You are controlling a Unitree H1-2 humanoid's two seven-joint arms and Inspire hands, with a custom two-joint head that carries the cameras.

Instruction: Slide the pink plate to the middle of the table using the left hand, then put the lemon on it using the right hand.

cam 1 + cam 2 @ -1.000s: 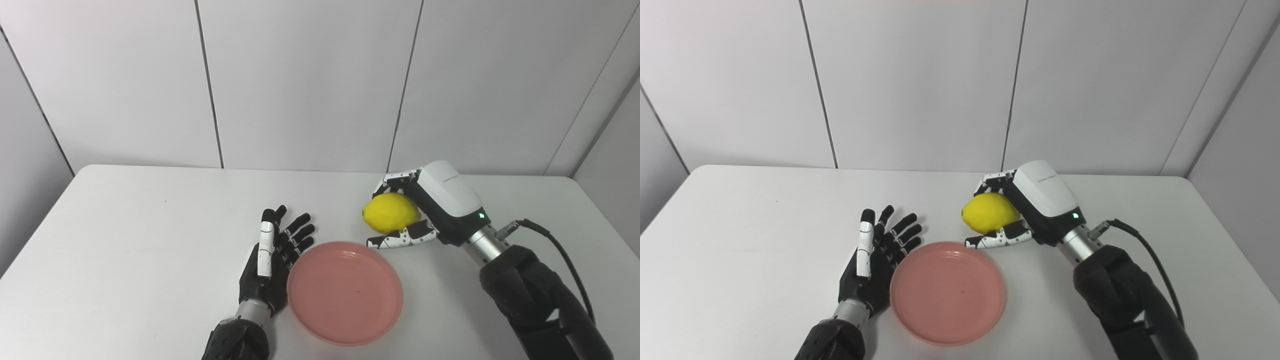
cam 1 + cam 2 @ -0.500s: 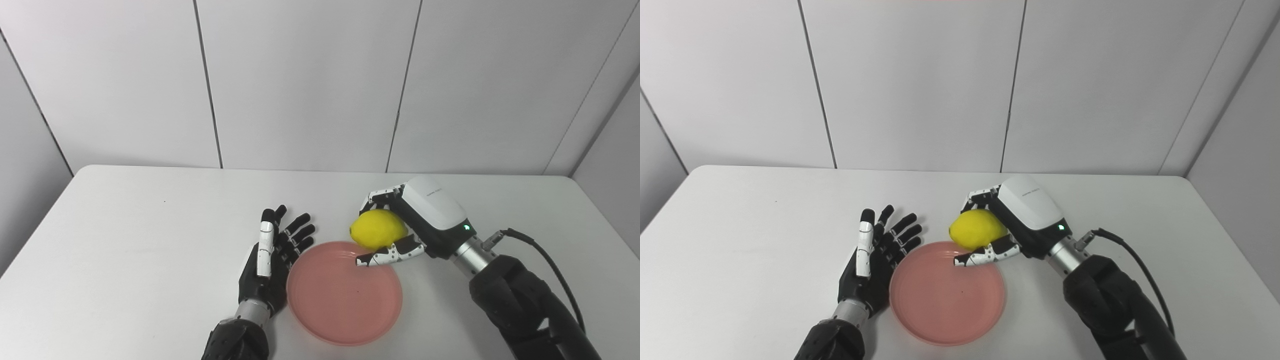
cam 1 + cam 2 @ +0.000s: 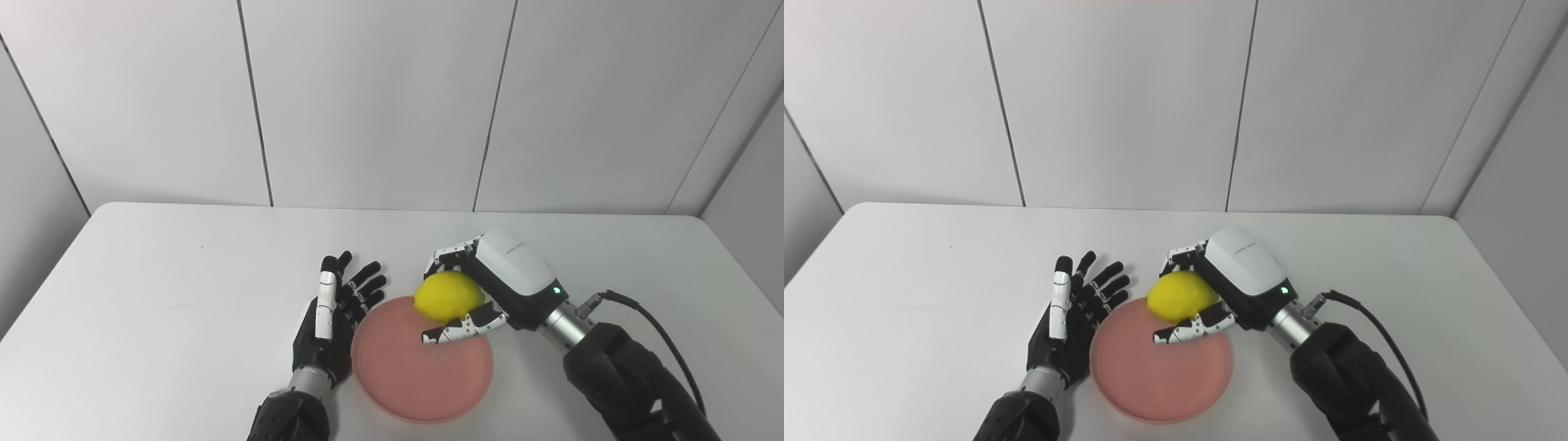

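The pink plate (image 3: 422, 380) lies on the white table near the front edge, about mid-width. My right hand (image 3: 499, 288) is shut on the yellow lemon (image 3: 447, 296) and holds it over the plate's far rim, thumb under the fruit. Whether the lemon touches the plate is unclear. My left hand (image 3: 335, 318) rests open on the table, fingers spread, against the plate's left rim. In the right eye view the lemon (image 3: 1179, 296) and plate (image 3: 1157, 380) show the same arrangement.
The white table (image 3: 153, 294) runs back to a grey panelled wall. A black cable (image 3: 655, 318) trails from the right wrist over the table's right part.
My right hand has carried the lemon leftward and toward me, from beyond the plate's far-right rim to over the plate. The left hand and plate have stayed still.
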